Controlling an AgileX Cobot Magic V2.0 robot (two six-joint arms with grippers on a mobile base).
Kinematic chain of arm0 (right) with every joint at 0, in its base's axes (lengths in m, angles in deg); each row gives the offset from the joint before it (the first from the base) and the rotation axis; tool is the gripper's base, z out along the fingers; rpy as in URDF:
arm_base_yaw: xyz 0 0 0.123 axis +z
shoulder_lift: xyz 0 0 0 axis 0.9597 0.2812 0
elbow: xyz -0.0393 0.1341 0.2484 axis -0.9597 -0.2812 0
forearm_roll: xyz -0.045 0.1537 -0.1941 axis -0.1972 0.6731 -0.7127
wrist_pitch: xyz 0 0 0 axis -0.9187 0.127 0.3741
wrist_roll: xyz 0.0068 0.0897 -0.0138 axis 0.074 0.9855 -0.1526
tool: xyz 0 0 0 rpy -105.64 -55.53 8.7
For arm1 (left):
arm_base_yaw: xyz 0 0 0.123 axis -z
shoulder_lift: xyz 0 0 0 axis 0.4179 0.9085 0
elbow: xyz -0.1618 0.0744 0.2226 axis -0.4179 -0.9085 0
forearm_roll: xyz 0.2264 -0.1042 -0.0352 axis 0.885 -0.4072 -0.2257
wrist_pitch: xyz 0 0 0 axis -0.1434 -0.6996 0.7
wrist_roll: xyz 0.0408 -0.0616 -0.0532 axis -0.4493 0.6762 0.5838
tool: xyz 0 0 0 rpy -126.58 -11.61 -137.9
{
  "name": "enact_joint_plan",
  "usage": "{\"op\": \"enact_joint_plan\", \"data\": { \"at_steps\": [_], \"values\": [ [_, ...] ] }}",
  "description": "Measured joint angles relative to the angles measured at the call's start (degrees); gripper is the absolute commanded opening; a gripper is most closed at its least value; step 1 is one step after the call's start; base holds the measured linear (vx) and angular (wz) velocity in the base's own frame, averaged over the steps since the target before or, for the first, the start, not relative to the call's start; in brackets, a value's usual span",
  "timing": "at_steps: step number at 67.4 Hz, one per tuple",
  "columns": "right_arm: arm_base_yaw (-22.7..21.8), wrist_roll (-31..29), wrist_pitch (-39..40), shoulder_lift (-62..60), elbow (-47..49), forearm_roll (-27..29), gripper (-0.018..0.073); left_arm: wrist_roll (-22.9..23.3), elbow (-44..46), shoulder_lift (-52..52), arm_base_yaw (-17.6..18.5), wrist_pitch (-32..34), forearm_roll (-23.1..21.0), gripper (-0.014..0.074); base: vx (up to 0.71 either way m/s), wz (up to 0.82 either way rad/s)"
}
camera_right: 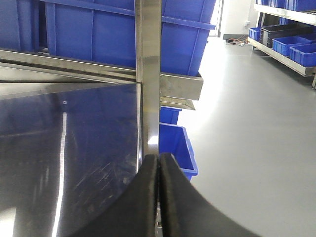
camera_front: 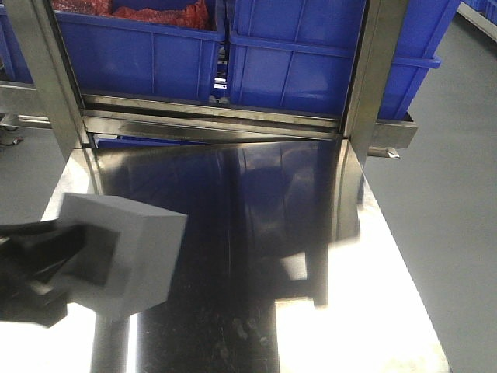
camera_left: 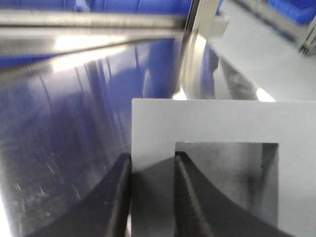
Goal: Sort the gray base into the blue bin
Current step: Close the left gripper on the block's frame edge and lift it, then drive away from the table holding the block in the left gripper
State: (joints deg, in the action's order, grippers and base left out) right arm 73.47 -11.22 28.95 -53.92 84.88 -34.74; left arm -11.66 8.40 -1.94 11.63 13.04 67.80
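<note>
**Left gripper holds the gray base at the worktop's near left; the blue bin lies ahead and up.**

Your left gripper (camera_left: 153,163) is clamped on one wall of the gray base (camera_front: 136,241), with one finger outside the block and the other inside its square window. The base appears to hang well above the worktop (camera_front: 256,233). From there the blue bin (camera_front: 311,70) is straight ahead and to the right, beyond the steel rail (camera_front: 210,124) at the worktop's far edge. Its rim stands higher than the block, so I judge you will need to lift before reaching forward. A neighbouring bin on the left holds red items, and I cannot tell which is meant. Your right gripper (camera_right: 159,168) is pressed closed on nothing at the worktop's right edge, well apart from the base, so the carry falls to the left arm.
</note>
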Motion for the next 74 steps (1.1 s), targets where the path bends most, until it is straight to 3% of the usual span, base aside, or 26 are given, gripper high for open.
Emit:
{"op": "enact_joint_plan", "data": {
  "at_steps": [25,74],
  "values": [
    [0.0,0.0,0.0,0.0,0.0,0.0,-0.0005,0.0,-13.39,-21.15,0.0,2.22,3.09,-0.0008,0.0,0.0],
    [0.0,0.0,0.0,0.0,0.0,0.0,-0.0005,-0.04,-14.2,-22.98,0.0,2.29,3.08,-0.0008,0.0,0.0]
  ]
}}
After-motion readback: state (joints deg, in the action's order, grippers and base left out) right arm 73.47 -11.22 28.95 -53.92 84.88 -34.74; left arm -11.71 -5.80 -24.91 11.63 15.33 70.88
